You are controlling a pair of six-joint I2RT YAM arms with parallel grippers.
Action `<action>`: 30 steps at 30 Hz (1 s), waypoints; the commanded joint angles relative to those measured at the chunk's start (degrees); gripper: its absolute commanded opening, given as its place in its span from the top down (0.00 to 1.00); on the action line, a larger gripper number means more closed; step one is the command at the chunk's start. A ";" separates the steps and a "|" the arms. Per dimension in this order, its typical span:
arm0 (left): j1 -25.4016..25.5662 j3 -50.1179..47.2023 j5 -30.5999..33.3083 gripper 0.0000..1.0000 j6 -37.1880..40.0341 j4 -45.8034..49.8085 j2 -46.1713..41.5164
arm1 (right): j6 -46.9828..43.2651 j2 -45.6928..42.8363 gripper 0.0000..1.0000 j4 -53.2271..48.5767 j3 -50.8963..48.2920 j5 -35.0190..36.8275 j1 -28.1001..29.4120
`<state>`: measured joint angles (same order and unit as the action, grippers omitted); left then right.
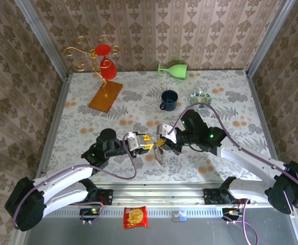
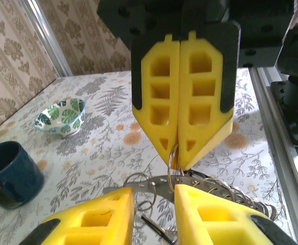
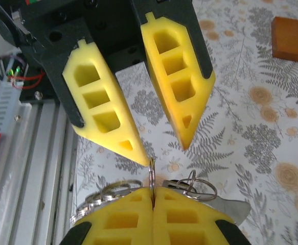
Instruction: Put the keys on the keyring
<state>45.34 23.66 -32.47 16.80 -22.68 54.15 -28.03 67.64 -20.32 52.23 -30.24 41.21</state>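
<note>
The keyring (image 2: pixel 149 185) is a curved silvery band with holes, carrying several small split rings (image 2: pixel 230 194); it hangs well above the table between the two grippers, and its loop (image 1: pixel 160 156) also shows from above. My right gripper (image 3: pixel 152 190) (image 2: pixel 177 162) (image 1: pixel 162 142) is shut on one upright split ring (image 3: pixel 152 172) of it. My left gripper (image 2: pixel 154 196) (image 3: pixel 166 153) (image 1: pixel 147 143) faces it, open, its yellow fingers (image 2: pixel 95 217) beside the held split ring without touching. One small dark-headed key (image 2: pixel 155 227) shows under the band.
A blue mug (image 1: pixel 168 99) (image 2: pixel 10 171) and a patterned bowl (image 1: pixel 200 97) (image 2: pixel 62 115) stand behind the grippers. A green glass (image 1: pixel 173 68) lies at the back. The gold wire stand (image 1: pixel 100 56) with its wooden base (image 3: pixel 292 38) is at the back left. The table's metal rail (image 2: pixel 281 117) runs close by.
</note>
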 commanded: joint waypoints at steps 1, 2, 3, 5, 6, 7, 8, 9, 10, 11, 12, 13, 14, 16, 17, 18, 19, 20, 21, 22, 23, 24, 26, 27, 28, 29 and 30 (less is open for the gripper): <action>0.44 2.86 1.09 0.74 3.55 6.49 -0.45 | -5.72 2.05 1.00 -8.86 5.82 2.71 0.82; 0.44 2.99 1.00 0.74 3.59 6.50 -0.42 | -6.29 2.50 1.00 -9.77 6.67 2.99 1.07; 0.45 3.17 1.01 0.75 3.67 6.58 -0.43 | -7.06 3.01 1.00 -10.18 7.68 3.55 1.50; 0.45 3.39 0.88 0.76 3.75 6.58 -0.38 | -8.72 4.12 1.00 -13.26 9.40 5.31 2.49; 0.51 3.54 0.66 0.76 3.77 6.74 -0.40 | -9.55 4.73 1.00 -14.16 10.18 6.31 3.08; 0.50 3.67 0.50 0.77 3.85 6.74 -0.41 | -10.19 5.39 1.00 -15.23 11.16 7.12 3.61; 0.51 3.74 0.45 0.78 3.90 6.81 -0.37 | -10.73 5.79 1.00 -15.85 11.83 7.60 3.91; 0.54 3.87 0.24 0.78 3.88 6.90 -0.29 | -11.26 6.29 1.00 -16.52 12.50 8.07 4.33; 0.49 3.94 0.08 0.79 3.94 6.87 -0.20 | -11.83 6.70 1.00 -16.92 13.13 8.66 4.84; 0.47 4.04 -0.11 0.79 3.95 6.89 -0.07 | -12.28 7.15 1.00 -17.36 13.58 9.25 5.24; 0.50 4.11 -0.30 0.79 3.95 6.79 0.02 | -12.82 7.58 1.00 -17.70 14.20 9.78 5.76; 0.54 4.20 -0.68 0.79 3.95 6.85 0.12 | -13.16 8.04 1.00 -17.96 14.79 10.25 6.13; 0.53 4.33 -0.92 0.80 3.95 6.71 0.26 | -13.31 8.40 1.00 -18.20 15.28 10.53 6.39; 0.50 4.38 -1.07 0.80 3.88 6.79 0.43 | -13.66 9.13 1.00 -18.64 16.29 11.10 6.90; 0.54 4.37 -1.07 0.80 3.86 6.72 0.43 | -13.88 9.42 1.00 -18.75 16.62 11.51 7.22; 0.54 4.38 -1.09 0.80 3.85 6.70 0.35 | -13.85 9.64 1.00 -18.75 16.89 12.19 7.39; 0.52 4.38 -1.16 0.80 3.86 6.83 0.41 | -13.52 9.62 1.00 -18.50 17.02 12.84 7.47; 0.54 4.29 -1.08 0.79 3.81 6.86 0.29 | -13.31 9.60 1.00 -18.26 16.97 13.45 7.47; 0.46 4.14 -1.06 0.79 3.86 6.96 0.10 | -13.12 9.33 1.00 -17.94 16.71 13.93 7.39; 0.53 3.95 -0.94 0.78 3.85 6.98 -0.04 | -12.80 9.11 1.00 -17.54 16.37 14.40 7.44; 0.53 3.79 -0.86 0.77 3.81 6.97 -0.13 | -12.56 8.78 1.00 -17.28 16.17 14.59 7.40; 0.48 3.63 -0.84 0.77 3.85 6.98 -0.34 | -12.17 8.47 1.00 -16.93 15.77 14.59 7.24; 0.54 3.47 -0.83 0.76 3.56 6.99 -0.55 | -11.47 8.05 1.00 -16.52 15.07 14.76 6.90; 0.54 3.34 -0.79 0.75 3.35 7.00 -0.69 | -11.22 7.86 1.00 -16.55 14.84 14.85 6.84; 0.54 3.25 -0.84 0.75 3.24 6.98 -0.79 | -11.09 7.74 1.00 -16.59 14.52 14.92 6.82; 0.52 3.10 -0.79 0.75 3.14 6.98 -0.88 | -11.00 7.69 1.00 -16.50 14.27 15.03 6.85; 0.54 3.16 -0.88 0.75 3.07 6.98 -0.96 | -10.94 7.62 1.00 -16.41 14.07 15.02 6.83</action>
<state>45.39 25.43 -31.94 19.77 -14.55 54.33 -40.07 76.66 -37.56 67.16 -16.36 48.16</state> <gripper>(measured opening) 0.252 0.063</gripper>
